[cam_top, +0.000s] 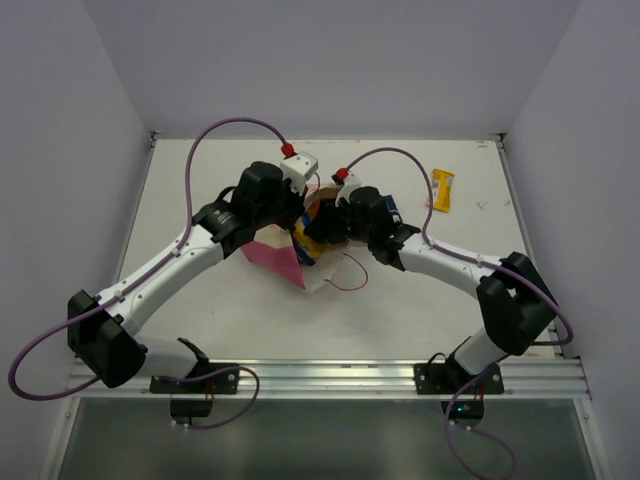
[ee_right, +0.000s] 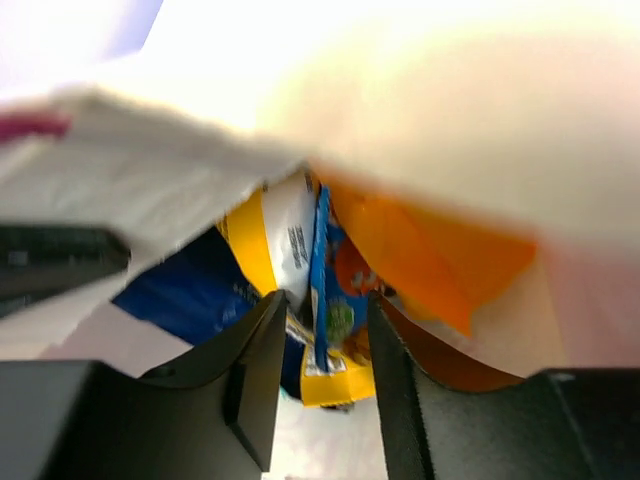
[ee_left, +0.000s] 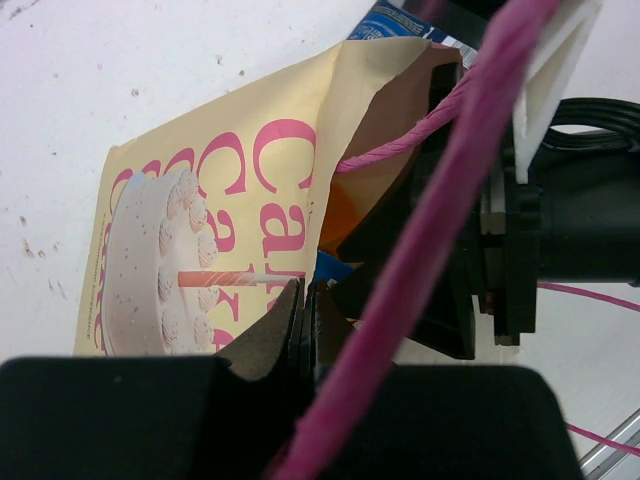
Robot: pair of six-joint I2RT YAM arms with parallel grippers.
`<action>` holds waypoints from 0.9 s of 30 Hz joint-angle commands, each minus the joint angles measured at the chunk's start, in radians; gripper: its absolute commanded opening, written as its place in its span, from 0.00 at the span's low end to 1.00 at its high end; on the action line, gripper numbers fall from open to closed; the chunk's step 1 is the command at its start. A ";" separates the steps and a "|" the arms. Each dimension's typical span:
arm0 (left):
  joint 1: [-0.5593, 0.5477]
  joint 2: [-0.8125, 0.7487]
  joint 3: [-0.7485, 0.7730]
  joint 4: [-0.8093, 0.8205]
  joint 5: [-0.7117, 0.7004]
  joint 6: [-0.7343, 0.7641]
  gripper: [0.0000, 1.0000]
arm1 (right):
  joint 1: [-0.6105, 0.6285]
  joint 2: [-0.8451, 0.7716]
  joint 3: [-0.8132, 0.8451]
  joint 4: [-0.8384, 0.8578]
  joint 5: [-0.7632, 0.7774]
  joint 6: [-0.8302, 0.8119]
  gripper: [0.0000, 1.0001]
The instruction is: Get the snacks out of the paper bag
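Observation:
The paper bag [cam_top: 272, 254] lies on its side mid-table, its cream cake-printed front [ee_left: 210, 200] facing the left wrist camera. My left gripper [ee_left: 305, 296] is shut on the rim of the bag's mouth, and a pink cord handle [ee_left: 440, 210] crosses in front of it. My right gripper [ee_right: 325, 312] is inside the mouth with its jaws open either side of a blue-and-yellow packet [ee_right: 335, 340], a little apart from it. An orange packet [ee_right: 430, 250] and a dark blue packet [ee_right: 185, 290] lie beside it in the bag. In the top view both grippers [cam_top: 297, 222] [cam_top: 322, 228] meet at the bag's mouth.
A yellow-orange packet [cam_top: 442, 190] lies on the table at the back right. A blue packet [cam_top: 392, 211] sits just behind the right wrist. White walls close off the table's left, back and right sides. A loose cord handle [cam_top: 350, 275] trails in front of the bag.

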 commanded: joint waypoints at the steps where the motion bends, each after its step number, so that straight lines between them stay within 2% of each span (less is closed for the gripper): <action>1: 0.004 0.011 0.023 -0.017 -0.003 -0.010 0.00 | 0.003 0.039 0.061 0.075 -0.008 0.004 0.40; 4: 0.004 0.011 0.021 -0.017 -0.004 -0.011 0.00 | 0.005 0.062 0.071 0.081 -0.009 -0.002 0.30; 5: 0.004 0.011 0.020 -0.020 -0.007 -0.010 0.00 | 0.003 0.063 0.071 0.077 -0.005 -0.005 0.20; 7: 0.004 0.010 0.017 -0.020 -0.016 -0.008 0.00 | 0.003 0.037 0.049 0.077 0.015 -0.019 0.11; 8: 0.004 0.010 0.014 -0.018 -0.018 -0.008 0.00 | 0.005 0.021 0.040 0.072 0.026 -0.027 0.03; 9: 0.004 0.011 0.008 -0.014 -0.019 -0.008 0.00 | 0.005 0.001 0.020 0.066 0.035 -0.039 0.00; 15: 0.007 0.011 -0.008 -0.008 -0.030 -0.005 0.00 | 0.003 -0.167 0.009 -0.083 0.060 -0.120 0.00; 20: 0.017 0.016 -0.008 -0.006 -0.053 0.001 0.00 | 0.002 -0.359 0.032 -0.284 0.051 -0.154 0.00; 23: 0.029 0.023 -0.011 -0.009 -0.064 0.004 0.00 | -0.012 -0.472 0.054 -0.385 0.133 -0.176 0.00; 26: 0.044 0.028 -0.019 -0.008 -0.065 0.007 0.00 | -0.099 -0.544 0.090 -0.446 0.178 -0.185 0.00; 27: 0.047 0.030 -0.022 -0.008 -0.065 0.007 0.00 | -0.172 -0.555 0.095 -0.450 0.158 -0.185 0.00</action>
